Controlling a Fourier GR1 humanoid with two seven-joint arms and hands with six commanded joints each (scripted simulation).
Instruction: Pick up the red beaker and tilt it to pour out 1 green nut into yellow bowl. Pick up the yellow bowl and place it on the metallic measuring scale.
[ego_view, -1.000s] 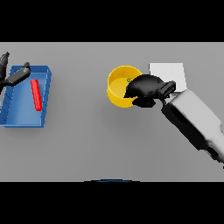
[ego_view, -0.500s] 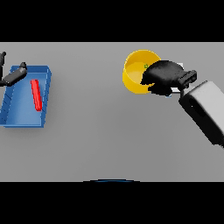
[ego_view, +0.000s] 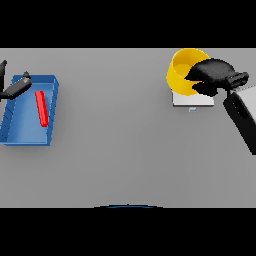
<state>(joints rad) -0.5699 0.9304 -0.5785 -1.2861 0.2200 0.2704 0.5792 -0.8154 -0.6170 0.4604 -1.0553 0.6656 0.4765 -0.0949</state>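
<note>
The right hand (ego_view: 212, 75) has its fingers curled over the near-right rim of the bowl (ego_view: 182, 72), gripping it. The bowl is tilted, its opening turned toward the viewer, and it sits over the far-left part of the scale (ego_view: 192, 100), whose pale plate shows just below and right of it. Whether the bowl's base touches the plate or hangs above it cannot be told, since the bowl itself covers that spot. The coming move turns on this: the scale lies directly under and slightly nearer than the bowl, so the judgement is that a short lowering and levelling would seat it, with the right hand the only one near.

The nut cannot be seen inside the bowl; the hand and the tilt hide the bottom. The scale's right part is covered by the right hand.

Well apart on the left, the beaker (ego_view: 41, 108) lies on its side in the blue tray (ego_view: 27, 137), long axis running near to far. The left hand (ego_view: 15, 87) hangs at the tray's far-left corner, fingers loosely extended, holding nothing, partly cut off by the edge
</note>
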